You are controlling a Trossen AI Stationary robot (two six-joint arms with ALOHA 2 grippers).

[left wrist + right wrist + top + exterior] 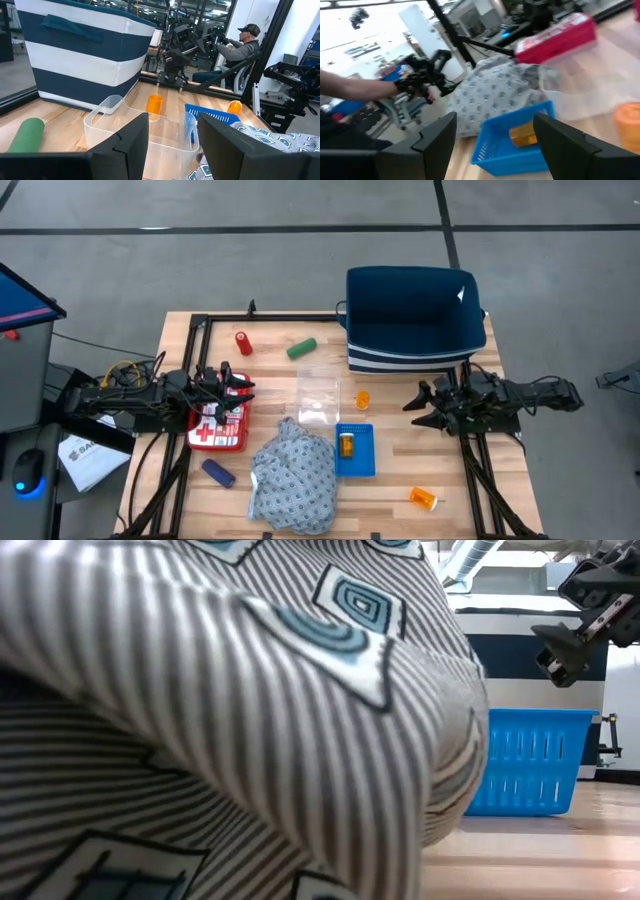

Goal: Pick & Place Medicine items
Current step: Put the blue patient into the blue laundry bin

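Right now nothing is held. Both the left gripper (236,383), over the red-and-white first-aid case (217,427), and the right gripper (424,406) are spread. A small orange pill bottle (362,400) stands nearest the right gripper; reaching it is likely next.

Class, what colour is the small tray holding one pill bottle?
Blue; the tray shows best in the high view.

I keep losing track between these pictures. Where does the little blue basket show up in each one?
High view: blue basket at centre, right of the patterned cloth.
Low view: basket at right, beyond the cloth.
Left wrist view: its rim at centre right, behind the clear tub.
Right wrist view: basket at bottom centre.
Shared landmark: the cloth beside it.
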